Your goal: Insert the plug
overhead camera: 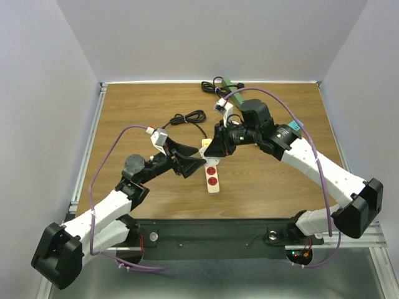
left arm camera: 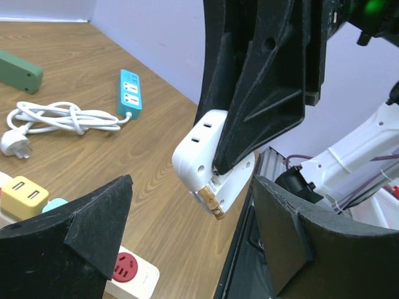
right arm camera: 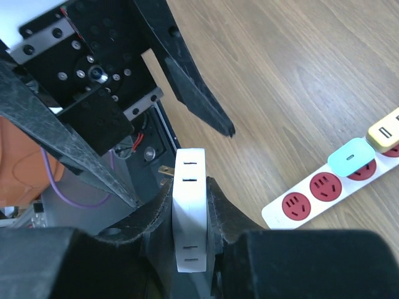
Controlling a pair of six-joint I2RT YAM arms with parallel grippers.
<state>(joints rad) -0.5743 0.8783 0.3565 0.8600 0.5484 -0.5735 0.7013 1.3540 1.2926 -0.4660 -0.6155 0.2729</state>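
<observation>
My right gripper [overhead camera: 215, 146] is shut on a white plug adapter [overhead camera: 206, 147] and holds it above the far end of the white power strip [overhead camera: 212, 175] with red sockets. In the right wrist view the adapter [right arm camera: 190, 212] sits edge-on between the pads, with the strip [right arm camera: 312, 193] to the lower right. My left gripper [overhead camera: 187, 163] is open beside the strip. In the left wrist view the adapter [left arm camera: 209, 159] hangs in the air between its spread fingers, touching neither. Its brass prongs [left arm camera: 214, 205] point down, and the strip [left arm camera: 128, 271] lies below left.
A teal plug [right arm camera: 351, 157] and a yellow plug [right arm camera: 386, 128] sit in the strip. A blue strip [left arm camera: 129, 91], a white coiled cable [left arm camera: 56, 118] and a green strip [overhead camera: 235, 90] lie further back. A black cable [overhead camera: 187, 118] lies behind the left gripper.
</observation>
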